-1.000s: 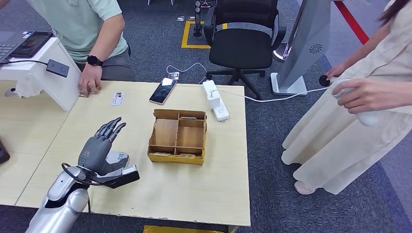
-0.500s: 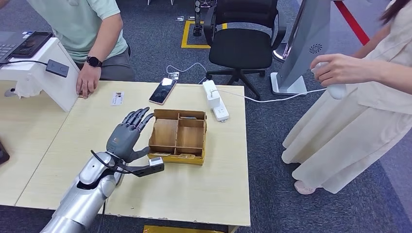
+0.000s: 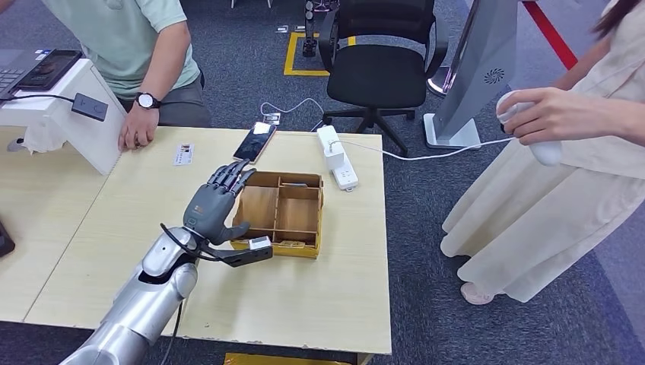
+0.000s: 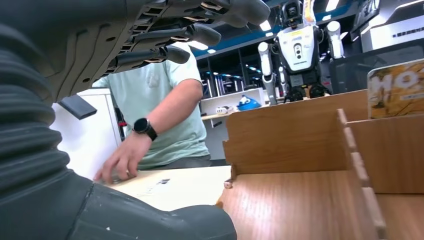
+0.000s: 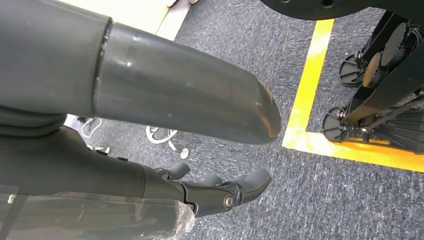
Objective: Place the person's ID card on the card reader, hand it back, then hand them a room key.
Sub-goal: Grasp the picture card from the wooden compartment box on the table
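My left hand [image 3: 214, 205] hovers with its fingers [image 4: 192, 35] stretched out over the left rim of a wooden compartment box [image 3: 278, 213], holding nothing. Yellow-printed cards [image 4: 396, 89] stand in the box's slots. The white ID card [image 3: 183, 154] lies on the table near the seated person's hand [image 3: 137, 129]. A small black card reader [image 3: 90, 106] sits on the sloped white stand [image 3: 91, 141] at the back left. My right hand [image 5: 150, 180] hangs over the carpet, fingers loose, with nothing in it.
A phone [image 3: 255, 141] and a white power strip [image 3: 337, 157] lie along the table's [image 3: 304, 304] far edge. A person in a beige dress [image 3: 532, 205] stands to the right holding a white object. An office chair [image 3: 380, 68] stands behind the table.
My left hand has travelled forward and right, from the bare tabletop to the box's left rim. The standing person's hands have risen slightly.
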### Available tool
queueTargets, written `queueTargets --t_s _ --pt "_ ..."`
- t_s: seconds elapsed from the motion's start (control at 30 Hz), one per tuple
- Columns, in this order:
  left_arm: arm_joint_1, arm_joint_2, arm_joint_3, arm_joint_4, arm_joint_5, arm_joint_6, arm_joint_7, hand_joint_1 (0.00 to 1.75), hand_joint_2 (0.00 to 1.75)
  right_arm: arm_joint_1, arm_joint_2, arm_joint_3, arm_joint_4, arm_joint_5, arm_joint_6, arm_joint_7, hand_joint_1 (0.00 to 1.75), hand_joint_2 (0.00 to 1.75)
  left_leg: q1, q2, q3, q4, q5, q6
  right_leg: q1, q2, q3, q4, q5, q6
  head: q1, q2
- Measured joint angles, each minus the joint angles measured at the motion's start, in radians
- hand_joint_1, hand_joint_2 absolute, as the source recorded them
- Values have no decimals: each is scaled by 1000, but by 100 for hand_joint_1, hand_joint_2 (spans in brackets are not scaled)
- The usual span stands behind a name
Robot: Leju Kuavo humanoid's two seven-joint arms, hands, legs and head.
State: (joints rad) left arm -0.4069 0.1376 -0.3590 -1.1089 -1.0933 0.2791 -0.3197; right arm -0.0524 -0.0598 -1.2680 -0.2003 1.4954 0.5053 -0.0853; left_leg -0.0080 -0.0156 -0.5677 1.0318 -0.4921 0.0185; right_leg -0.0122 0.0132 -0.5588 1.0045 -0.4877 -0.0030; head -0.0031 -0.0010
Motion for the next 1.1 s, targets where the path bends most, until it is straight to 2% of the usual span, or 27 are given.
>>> queueTargets --t_s 0.37,0.83,1.1 --pt "-1 15 7 -20 -14 21 39 0 175 1 0 0 0 -7 0 1 0 0 0 0 0 0 0 0 0 0 0 0 0 0 0 0" --pt "7 94 12 -28 64 -50 -64 0 175 2 -2 0 0 -11 0 1 0 0 0 0 0 0 0 0 0 0 0 0 0 0 0 0" --pt "-4 99 -1 -38 73 -67 -80 0 175 1 -5 3 1 -2 0 0 0 0 0 0 0 0 0 0 0 0 0 0 0 0 0 0"
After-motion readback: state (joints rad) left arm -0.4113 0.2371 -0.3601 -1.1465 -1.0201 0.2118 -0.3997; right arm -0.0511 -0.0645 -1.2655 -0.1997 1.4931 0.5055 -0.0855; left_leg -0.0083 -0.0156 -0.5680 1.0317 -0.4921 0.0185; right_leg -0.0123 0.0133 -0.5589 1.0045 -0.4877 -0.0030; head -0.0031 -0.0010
